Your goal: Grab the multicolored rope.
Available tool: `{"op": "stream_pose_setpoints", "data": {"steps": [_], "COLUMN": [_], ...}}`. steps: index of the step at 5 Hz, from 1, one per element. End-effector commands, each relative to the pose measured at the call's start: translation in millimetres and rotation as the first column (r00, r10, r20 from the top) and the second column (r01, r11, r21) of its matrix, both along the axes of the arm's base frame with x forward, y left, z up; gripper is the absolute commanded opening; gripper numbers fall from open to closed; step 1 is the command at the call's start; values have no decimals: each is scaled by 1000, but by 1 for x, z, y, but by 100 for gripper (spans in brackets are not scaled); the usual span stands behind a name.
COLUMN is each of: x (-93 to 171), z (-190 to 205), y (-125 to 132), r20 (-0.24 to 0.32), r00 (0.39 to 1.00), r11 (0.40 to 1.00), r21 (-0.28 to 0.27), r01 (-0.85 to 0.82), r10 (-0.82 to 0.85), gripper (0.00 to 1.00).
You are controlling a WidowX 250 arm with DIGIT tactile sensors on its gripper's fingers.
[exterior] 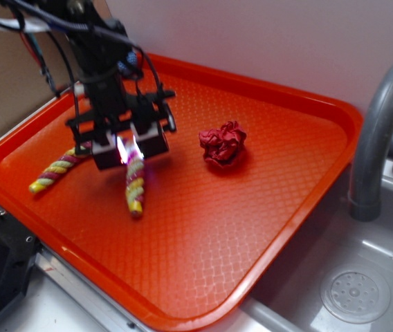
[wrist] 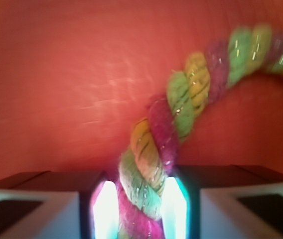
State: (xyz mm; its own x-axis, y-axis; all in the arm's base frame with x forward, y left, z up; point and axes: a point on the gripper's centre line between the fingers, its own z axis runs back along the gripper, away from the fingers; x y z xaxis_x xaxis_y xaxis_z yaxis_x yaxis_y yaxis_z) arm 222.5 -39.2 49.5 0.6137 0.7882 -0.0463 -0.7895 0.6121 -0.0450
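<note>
The multicolored rope (exterior: 135,181), twisted from yellow, pale green and maroon-pink strands, lies bent on the orange tray (exterior: 203,228) at the left. One end points to the front, the other (exterior: 51,173) to the left edge. My gripper (exterior: 129,146) is down over the rope's bend and its two glowing pads press the rope from both sides. In the wrist view the rope (wrist: 161,149) runs up from between the pads (wrist: 105,209) and curves to the upper right. The gripper (wrist: 139,211) is shut on it.
A dark red wrinkly wad (exterior: 223,144) lies on the tray to the right of the gripper. A grey faucet (exterior: 380,131) and a sink with a drain (exterior: 354,295) stand at the right. A cardboard wall (exterior: 10,76) is at the left.
</note>
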Motion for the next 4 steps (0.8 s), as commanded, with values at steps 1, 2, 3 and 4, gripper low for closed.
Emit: {"op": "stream_pose_setpoints", "data": {"steps": [1,2,3,4], "x": [2,-19,-34,-39], "z": [87,122,147,162], "y": [-6,-12,-8,3], "r20": [87,180,260,306], "r00": [921,849,819,822], "r11": [925,863,848,851], "r21": [-1,9,4,-66], "r01": [381,504,529,522], "r10": [-380,-497,-512,-480], "gripper": [0,0,0,0]}}
